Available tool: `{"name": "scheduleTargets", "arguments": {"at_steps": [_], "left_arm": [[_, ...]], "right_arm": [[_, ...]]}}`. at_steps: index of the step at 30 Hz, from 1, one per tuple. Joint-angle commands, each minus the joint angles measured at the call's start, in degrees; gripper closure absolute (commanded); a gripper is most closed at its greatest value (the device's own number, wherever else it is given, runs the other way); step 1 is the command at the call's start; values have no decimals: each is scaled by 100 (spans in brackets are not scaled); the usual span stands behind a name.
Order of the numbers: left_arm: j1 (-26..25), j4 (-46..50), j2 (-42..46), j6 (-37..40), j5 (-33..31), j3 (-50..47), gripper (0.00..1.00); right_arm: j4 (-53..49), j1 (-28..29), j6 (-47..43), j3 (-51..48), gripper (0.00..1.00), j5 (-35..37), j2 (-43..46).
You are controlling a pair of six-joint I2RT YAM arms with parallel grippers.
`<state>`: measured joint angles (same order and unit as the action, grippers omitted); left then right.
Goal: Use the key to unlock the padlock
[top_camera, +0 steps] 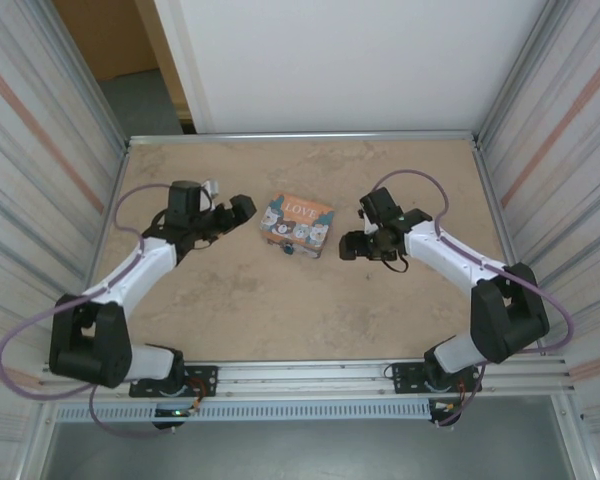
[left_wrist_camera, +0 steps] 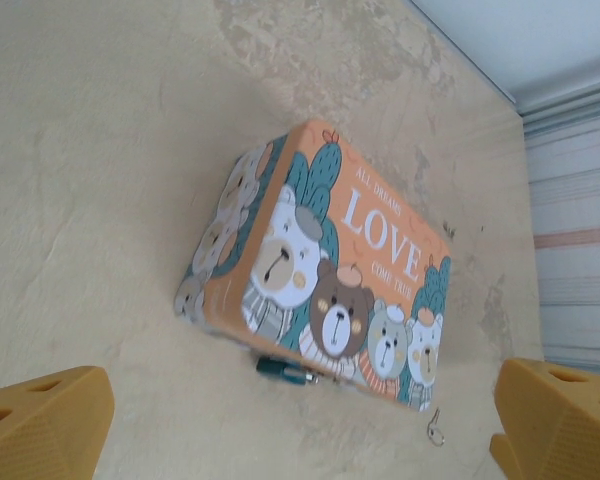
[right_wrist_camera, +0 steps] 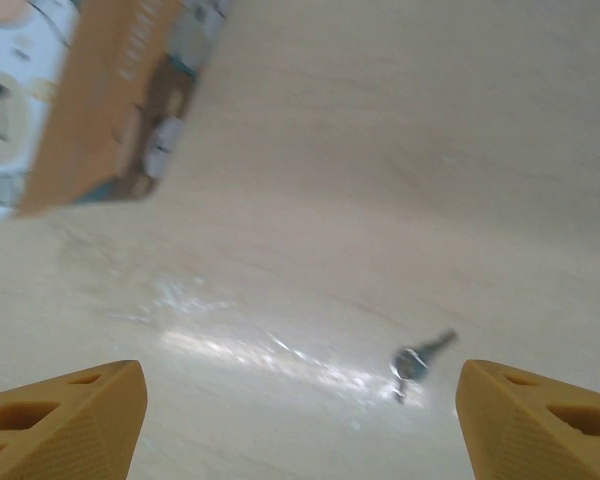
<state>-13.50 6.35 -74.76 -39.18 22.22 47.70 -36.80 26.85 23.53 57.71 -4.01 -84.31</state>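
Note:
The tiny teal padlock [left_wrist_camera: 280,370] hangs from the clasp on the near long side of the orange "LOVE" tin [left_wrist_camera: 370,235], and shows as a dark speck [top_camera: 287,250] from above. A small metal key [right_wrist_camera: 417,360] lies flat on the table off the tin's corner, also in the left wrist view [left_wrist_camera: 436,428]. My right gripper [right_wrist_camera: 300,430] is open well above the table, the key lying below its fingers, nearer the right finger [right_wrist_camera: 540,420]. My left gripper [top_camera: 242,208] is open left of the tin, holding nothing.
The tin [top_camera: 297,224] sits mid-table between the two arms. Metal rails border the beige table [top_camera: 280,310], and corrugated walls rise on both sides. The right gripper [top_camera: 348,246] hovers just right of the tin.

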Motion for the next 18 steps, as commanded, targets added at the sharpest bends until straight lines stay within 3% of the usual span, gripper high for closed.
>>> {"name": "scheduleTargets", "arguments": {"at_steps": [1,7,18], "left_arm": [[-153,350,553,65,-225,-357,1],[-373,519,1123,-78,-371,-758,1],[-373,666,1132,-68,-680,-719,1]], "right_arm": [[-889,-125,-127,-6,27,304,75],[-1107,-130,-221,80,43,356,-319],[-953,162,-235,337,61,387,-1109]]}}
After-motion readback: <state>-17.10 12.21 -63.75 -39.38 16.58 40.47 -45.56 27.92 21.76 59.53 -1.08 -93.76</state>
